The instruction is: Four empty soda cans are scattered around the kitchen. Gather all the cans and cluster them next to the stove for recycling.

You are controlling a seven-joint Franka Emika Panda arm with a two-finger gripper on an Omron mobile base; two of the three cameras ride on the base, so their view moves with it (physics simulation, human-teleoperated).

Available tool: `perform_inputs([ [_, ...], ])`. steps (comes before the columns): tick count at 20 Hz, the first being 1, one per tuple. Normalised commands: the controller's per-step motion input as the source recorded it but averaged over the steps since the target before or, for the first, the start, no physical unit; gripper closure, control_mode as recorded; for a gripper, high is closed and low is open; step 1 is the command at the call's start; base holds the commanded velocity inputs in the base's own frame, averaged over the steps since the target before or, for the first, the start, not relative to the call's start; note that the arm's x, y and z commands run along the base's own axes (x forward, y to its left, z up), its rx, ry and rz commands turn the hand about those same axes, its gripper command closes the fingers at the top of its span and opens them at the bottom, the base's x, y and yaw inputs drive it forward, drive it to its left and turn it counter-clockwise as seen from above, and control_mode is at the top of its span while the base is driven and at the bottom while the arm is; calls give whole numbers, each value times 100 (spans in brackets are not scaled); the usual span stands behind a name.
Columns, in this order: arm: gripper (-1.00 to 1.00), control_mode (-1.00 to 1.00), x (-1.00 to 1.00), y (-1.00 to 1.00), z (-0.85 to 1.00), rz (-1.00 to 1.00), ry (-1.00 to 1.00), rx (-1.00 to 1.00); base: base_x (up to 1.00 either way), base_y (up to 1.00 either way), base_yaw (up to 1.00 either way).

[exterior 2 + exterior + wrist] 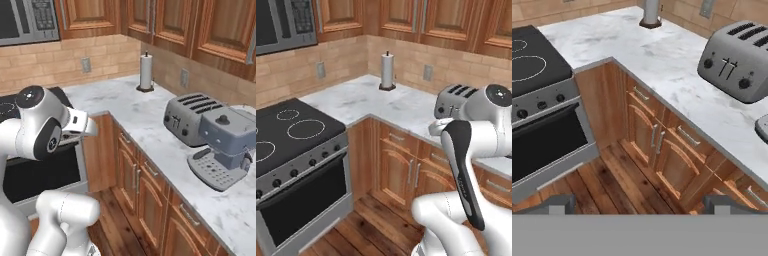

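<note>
The stove [537, 65], black glass with white rings above a steel oven front with knobs, sits ahead-left of the gripper [640, 205], whose fingers stand spread wide over bare wood floor. Marble counter [637, 50] runs beyond; the right base view adds a coffee machine [225, 145] beside the toaster [192, 117].

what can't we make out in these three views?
- Black glass stove: near half cut off by the left edge of the left base view; white arm covers most of it in the right base view.
- Grey espresso machine: just a corner at the hand view's right edge.
- Steel toaster: partly behind the arm, left base view.
</note>
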Motion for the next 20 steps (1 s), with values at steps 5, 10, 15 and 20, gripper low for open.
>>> perform_inputs([
  [5, -100, 100, 0, 0, 0, 0, 0, 0, 0, 0, -50],
  [10, -100, 100, 0, 0, 0, 0, 0, 0, 0, 0, -50],
  [15, -100, 100, 0, 0, 0, 0, 0, 0, 0, -5, -49],
  [20, -100, 100, 0, 0, 0, 0, 0, 0, 0, -32, -43],
])
